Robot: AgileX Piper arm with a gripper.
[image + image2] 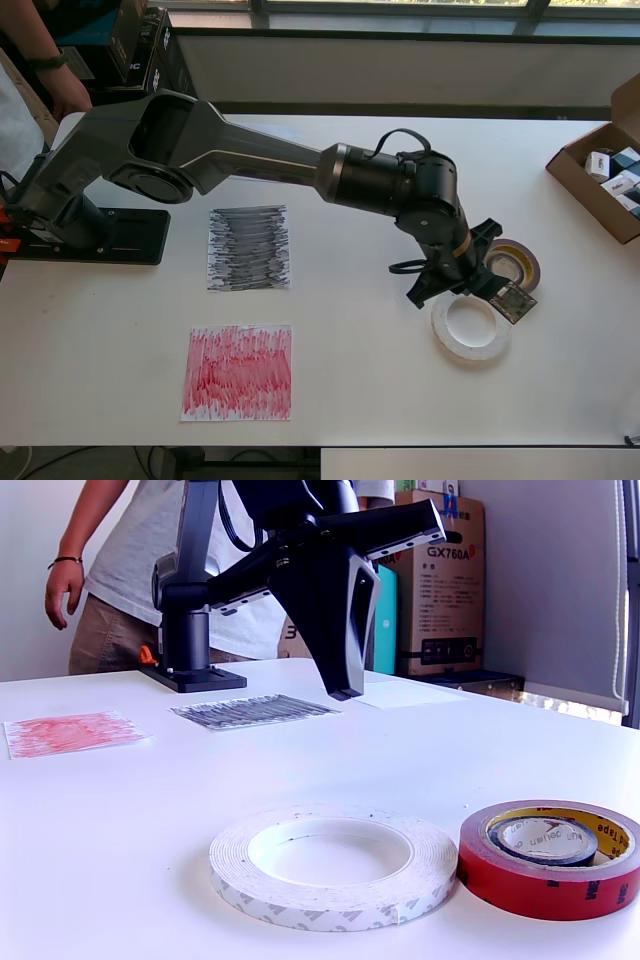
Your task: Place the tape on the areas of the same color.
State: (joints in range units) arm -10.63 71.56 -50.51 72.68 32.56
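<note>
The white tape ring (470, 328) (330, 865) lies flat on the table near its right end in the overhead view. Beside it the red-brown roll (515, 262) (550, 875) also lies flat, with the small black roll (545, 838) sitting inside its hole. My gripper (453, 266) (345, 692) hangs above the table just left of the red-brown roll in the overhead view. It points down, its fingers look closed together and hold nothing. The black scribbled sheet (248, 248) (250, 710) and the red scribbled sheet (238, 372) (65, 732) lie to the overhead view's left. A plain white sheet (405, 693) lies behind the gripper.
The arm's base (95, 235) stands at the overhead view's left edge of the table. An open cardboard box (600, 175) with small packs sits at the far right corner. A person (110, 570) stands behind the base. More boxes (440, 590) stand off the table.
</note>
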